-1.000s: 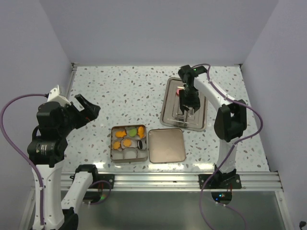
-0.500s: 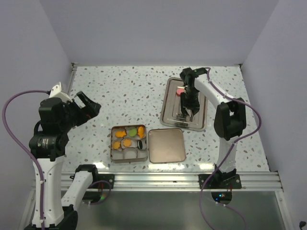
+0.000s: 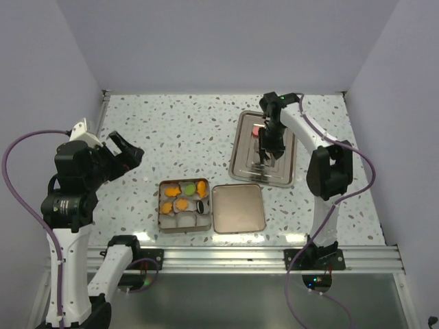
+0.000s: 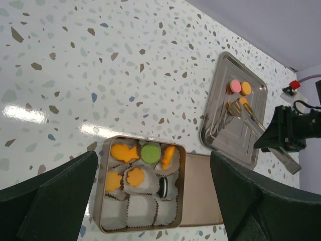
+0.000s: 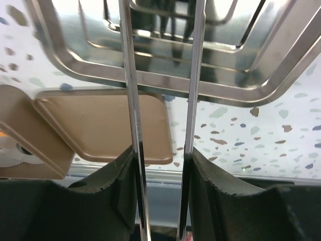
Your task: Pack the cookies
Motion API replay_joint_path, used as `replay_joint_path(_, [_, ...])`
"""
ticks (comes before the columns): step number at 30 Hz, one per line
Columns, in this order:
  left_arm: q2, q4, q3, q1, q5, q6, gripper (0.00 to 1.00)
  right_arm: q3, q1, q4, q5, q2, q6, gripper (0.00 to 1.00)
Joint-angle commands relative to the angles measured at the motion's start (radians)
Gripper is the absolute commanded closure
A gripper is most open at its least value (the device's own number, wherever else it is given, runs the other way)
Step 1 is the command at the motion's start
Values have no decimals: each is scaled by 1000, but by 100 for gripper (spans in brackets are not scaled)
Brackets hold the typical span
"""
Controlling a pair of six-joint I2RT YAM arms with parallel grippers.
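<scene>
right gripper [image 3: 268, 145] clamped on tongs [image 5: 132, 100] over steel tray [image 4: 261, 93]. pink cookie [image 4: 234, 86] and two orange cookies [image 4: 246, 88] at tray's far end. six cookies [image 4: 134, 175] in tin [image 4: 182, 165]. left gripper [image 3: 125, 155] spread wide, empty, above table.

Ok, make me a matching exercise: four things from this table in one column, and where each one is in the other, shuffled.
Things:
1. pink cookie
2. green cookie
3. tongs
4. tin lid

Places:
A. gripped in the right tool
B. inside the tin
C. flat on the table, beside the tin
D. loose on the steel tray

Pairs: 1-D, 2-B, 3-A, 4-C.
</scene>
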Motion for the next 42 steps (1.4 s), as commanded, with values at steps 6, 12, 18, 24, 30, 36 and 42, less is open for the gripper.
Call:
replay_joint_path(6, [-12, 59, -4, -6, 15, -4, 0, 241, 114, -202, -75, -133, 0, 70])
replay_joint_path(12, [-5, 63, -1, -6, 20, -7, 0, 171, 355, -158, -229, -237, 72, 70])
replay_joint_path(18, [-2, 66, -4, -6, 23, -12, 0, 57, 543, -2, -395, -312, 189, 69])
replay_joint_path(24, [-7, 70, -4, -6, 23, -18, 0, 31, 709, 34, -436, -259, 220, 69])
replay_joint_path(30, [-27, 44, -1, -6, 3, -21, 0, -21, 810, 118, -468, -220, 270, 69])
replay_joint_path(36, [-42, 24, -1, -6, -5, -23, 0, 2, 827, 161, -488, -167, 289, 69])
replay_joint_path(42, [-39, 18, 12, -6, -10, -20, 0, 63, 829, 172, -493, -98, 293, 70])
